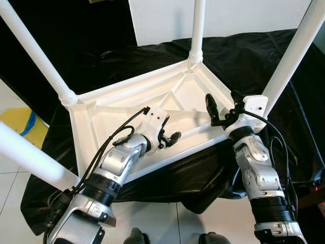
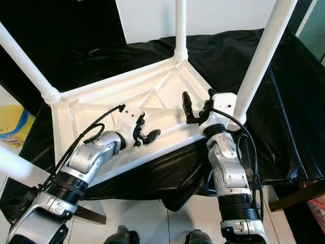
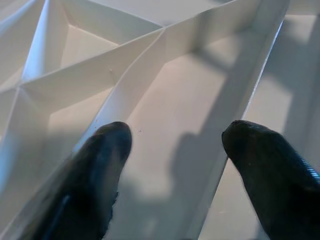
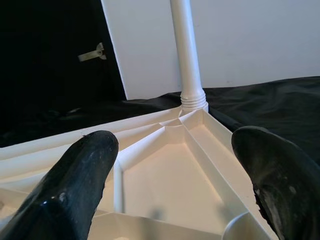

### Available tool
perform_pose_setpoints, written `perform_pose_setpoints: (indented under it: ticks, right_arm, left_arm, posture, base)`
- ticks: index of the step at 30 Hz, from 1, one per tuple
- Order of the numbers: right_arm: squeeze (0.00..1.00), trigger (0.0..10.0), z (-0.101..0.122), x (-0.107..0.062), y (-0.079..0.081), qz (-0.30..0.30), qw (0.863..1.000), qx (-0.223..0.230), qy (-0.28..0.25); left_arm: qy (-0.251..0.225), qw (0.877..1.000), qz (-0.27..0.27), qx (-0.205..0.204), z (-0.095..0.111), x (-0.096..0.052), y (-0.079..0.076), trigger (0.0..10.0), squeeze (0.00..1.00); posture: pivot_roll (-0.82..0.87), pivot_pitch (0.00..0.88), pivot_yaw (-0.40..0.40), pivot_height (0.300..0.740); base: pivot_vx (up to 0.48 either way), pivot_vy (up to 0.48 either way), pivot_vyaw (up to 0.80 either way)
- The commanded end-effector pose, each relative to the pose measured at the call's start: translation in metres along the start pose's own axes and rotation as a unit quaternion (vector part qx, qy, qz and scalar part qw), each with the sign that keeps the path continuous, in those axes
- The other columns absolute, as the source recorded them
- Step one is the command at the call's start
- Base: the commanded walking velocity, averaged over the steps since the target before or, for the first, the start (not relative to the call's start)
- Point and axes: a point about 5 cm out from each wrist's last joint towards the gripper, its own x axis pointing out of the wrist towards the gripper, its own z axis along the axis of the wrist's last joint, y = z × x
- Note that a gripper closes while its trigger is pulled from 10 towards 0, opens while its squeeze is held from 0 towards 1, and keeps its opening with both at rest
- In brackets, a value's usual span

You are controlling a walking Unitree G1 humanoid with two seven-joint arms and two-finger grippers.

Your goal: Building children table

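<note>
A white plastic children's table (image 1: pixel 101 114) lies upside down on a black cloth, its ribbed underside facing up. White legs stand in its corners: the far one (image 1: pixel 197 30), the left one (image 1: pixel 35 53), the right one (image 1: pixel 292 56), and a near-left one (image 1: pixel 30 160). My left gripper (image 1: pixel 170 138) hovers open over the ribbed underside (image 3: pixel 165 100) near the front rim. My right gripper (image 1: pixel 223 109) is open beside the base of the right leg, with nothing between its fingers (image 4: pixel 80 185).
The black cloth (image 1: pixel 284 122) covers the support under the table and hangs over its front edge. A white wall panel (image 2: pixel 223 15) stands behind. A yellow and blue object (image 1: pixel 23 124) lies on the tiled floor at the left.
</note>
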Motion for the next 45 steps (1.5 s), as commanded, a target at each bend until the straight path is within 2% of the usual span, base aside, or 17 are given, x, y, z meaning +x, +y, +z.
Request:
perform_pose_setpoints:
  ticks: [1, 2, 17, 18, 19, 20, 21, 22, 24, 28, 35, 39, 40, 42, 43, 45]
  right_arm:
    - [0.0, 10.0, -0.001, -0.002, 0.001, 0.002, 1.0, 0.0, 0.005]
    - [0.0, 10.0, -0.001, -0.002, 0.0, 0.001, 1.0, 0.0, 0.005]
    - [0.0, 10.0, 0.0, -0.003, -0.001, -0.004, 1.0, -0.001, 0.005]
    - [0.0, 10.0, 0.0, -0.004, -0.001, -0.005, 1.0, -0.001, 0.005]
    - [0.0, 10.0, 0.0, -0.004, -0.001, -0.005, 1.0, -0.001, 0.005]
    - [0.0, 10.0, 0.001, -0.004, -0.002, -0.009, 1.0, 0.0, 0.003]
    - [0.0, 10.0, 0.001, -0.004, -0.002, -0.009, 1.0, 0.0, 0.003]
    - [0.0, 10.0, 0.001, -0.005, -0.003, -0.013, 1.0, 0.0, 0.001]
    - [0.0, 10.0, 0.003, -0.009, -0.006, -0.016, 1.0, -0.002, -0.002]
    - [0.0, 10.0, 0.004, -0.013, -0.009, -0.019, 1.0, -0.006, 0.0]
    - [0.0, 10.0, -0.001, -0.022, -0.015, -0.022, 0.999, -0.016, 0.018]
    - [0.0, 10.0, -0.004, -0.027, -0.016, -0.021, 0.999, -0.02, 0.028]
    - [0.0, 10.0, -0.005, -0.03, -0.017, -0.021, 0.999, -0.022, 0.033]
    - [0.0, 10.0, -0.006, -0.032, -0.017, -0.021, 0.999, -0.023, 0.036]
    - [0.0, 10.0, -0.007, -0.034, -0.017, -0.02, 0.999, -0.025, 0.04]
    - [0.0, 10.0, -0.007, -0.035, -0.018, -0.02, 0.999, -0.026, 0.042]
  left_arm:
    - [0.07, 0.996, 0.054, -0.029, -0.03, -0.004, 0.015, 3.2, 0.0]
    - [0.071, 0.995, 0.056, -0.03, -0.03, -0.004, 0.015, 0.0, 0.0]
    - [0.067, 0.996, 0.06, -0.025, -0.024, -0.004, 0.019, 0.0, 0.0]
    - [0.061, 0.996, 0.057, -0.027, -0.022, -0.004, 0.019, 6.1, 0.0]
    - [0.061, 0.996, 0.057, -0.027, -0.022, -0.004, 0.019, 6.1, 0.0]
    - [0.05, 0.997, 0.044, -0.032, -0.019, -0.004, 0.017, 10.0, 0.0]
    - [0.05, 0.997, 0.044, -0.032, -0.019, -0.004, 0.017, 10.0, 0.0]
    - [0.034, 0.998, 0.028, -0.043, -0.015, -0.005, 0.014, 10.0, 1.0]
    - [0.009, 0.999, -0.006, -0.049, -0.008, -0.008, 0.008, 10.0, 1.0]
    - [-0.019, 0.999, -0.027, -0.042, 0.0, -0.011, 0.003, 10.0, 1.0]
    - [-0.03, 0.999, -0.029, -0.01, 0.005, -0.013, 0.001, 10.0, 1.0]
    - [-0.029, 0.999, -0.035, -0.009, 0.006, -0.014, -0.001, 10.0, 1.0]
    - [-0.038, 0.998, -0.047, -0.017, 0.009, -0.015, -0.004, 10.0, 0.31]
    - [-0.045, 0.997, -0.056, -0.023, 0.011, -0.016, -0.006, 10.0, 0.31]
    - [-0.054, 0.996, -0.071, -0.025, 0.015, -0.017, -0.01, 10.0, 0.0]
    - [-0.061, 0.994, -0.088, -0.025, 0.018, -0.019, -0.014, 10.0, 0.0]
  posture:
    - [-0.04, 0.114, 0.073, 0.74]
    - [-0.04, 0.114, 0.074, 0.74]
    - [-0.05, 0.108, 0.081, 0.74]
    - [-0.05, 0.107, 0.08, 0.74]
    - [-0.05, 0.107, 0.08, 0.74]
    - [-0.05, 0.107, 0.08, 0.74]
    - [-0.05, 0.107, 0.08, 0.74]
    - [-0.05, 0.105, 0.08, 0.74]
    - [-0.05, 0.102, 0.079, 0.74]
    - [-0.05, 0.1, 0.078, 0.74]
    - [-0.05, 0.097, 0.073, 0.74]
    - [-0.06, 0.1, 0.07, 0.74]
    - [-0.06, 0.103, 0.069, 0.74]
    - [-0.06, 0.103, 0.069, 0.74]
    - [-0.06, 0.108, 0.07, 0.74]
    - [-0.06, 0.11, 0.07, 0.74]
  base:
    - [0.0, 0.0, 0.0]
    - [0.0, 0.0, 0.0]
    - [0.0, 0.0, 0.0]
    - [0.0, 0.0, 0.0]
    - [0.0, 0.0, 0.0]
    - [0.0, 0.0, 0.0]
    - [0.0, 0.0, 0.0]
    - [0.0, 0.0, 0.0]
    - [0.0, 0.0, 0.0]
    - [0.0, 0.0, 0.0]
    - [0.0, 0.0, 0.0]
    - [0.0, 0.0, 0.0]
    - [0.0, 0.0, 0.0]
    - [0.0, 0.0, 0.0]
    - [0.0, 0.0, 0.0]
    - [0.0, 0.0, 0.0]
